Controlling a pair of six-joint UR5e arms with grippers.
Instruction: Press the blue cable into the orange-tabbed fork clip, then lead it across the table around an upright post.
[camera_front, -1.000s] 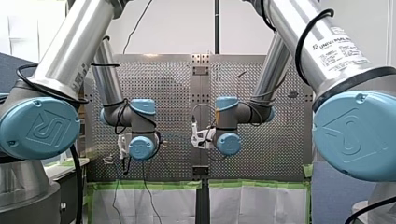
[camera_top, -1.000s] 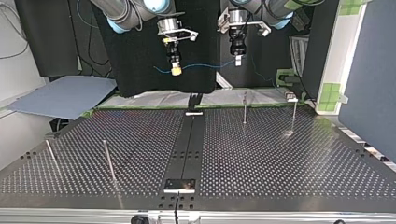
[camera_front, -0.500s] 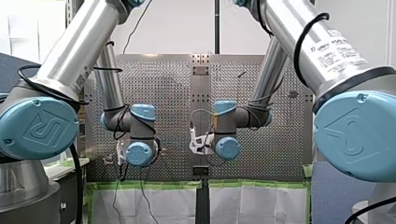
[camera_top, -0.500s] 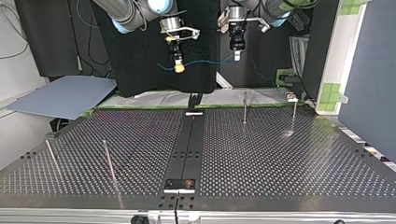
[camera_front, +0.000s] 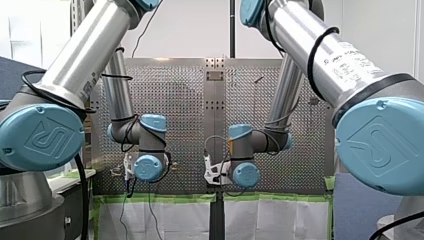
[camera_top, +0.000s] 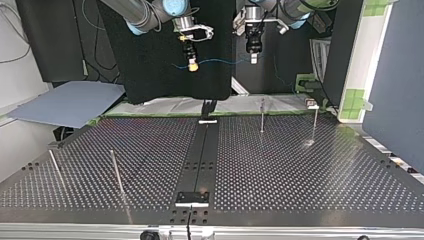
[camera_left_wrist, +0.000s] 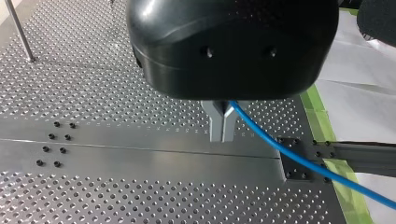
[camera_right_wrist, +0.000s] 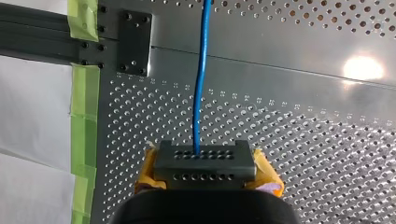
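The perforated table (camera_top: 300, 170) bears four upright posts (camera_top: 262, 117).

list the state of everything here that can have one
blue cable: held in the air, strung between both hands, not around any post
left hand: shut on the blue cable
right hand: shut on the blue cable
upright post: standing, no cable touching it
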